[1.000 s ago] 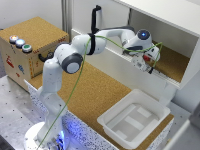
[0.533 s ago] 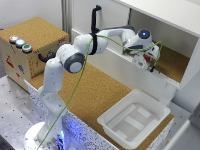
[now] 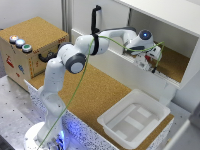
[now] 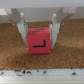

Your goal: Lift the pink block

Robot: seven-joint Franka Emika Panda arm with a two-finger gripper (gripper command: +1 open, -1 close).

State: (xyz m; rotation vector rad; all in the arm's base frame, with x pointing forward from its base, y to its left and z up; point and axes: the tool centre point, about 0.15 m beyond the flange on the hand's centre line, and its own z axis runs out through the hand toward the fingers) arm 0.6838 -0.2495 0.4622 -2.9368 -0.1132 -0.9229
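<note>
Cork-lined shelf recess [image 3: 175, 62] on the exterior view's right: my gripper [image 3: 150, 65] has pushed slightly deeper since a second ago, walls close around it. Wrist view: fingers [image 4: 21, 31] sit against both sides of the pink block [image 4: 40, 41], so I judge it clamped, resting on cork; only upward looks free.

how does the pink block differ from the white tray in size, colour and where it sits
The pink block is tiny and solid, pinkish-red with a dark L mark; the white tray is far larger, open and hollow. The block sits between the gripper fingers; the tray lies free of the arm. Both rest on cork surfaces.
</note>
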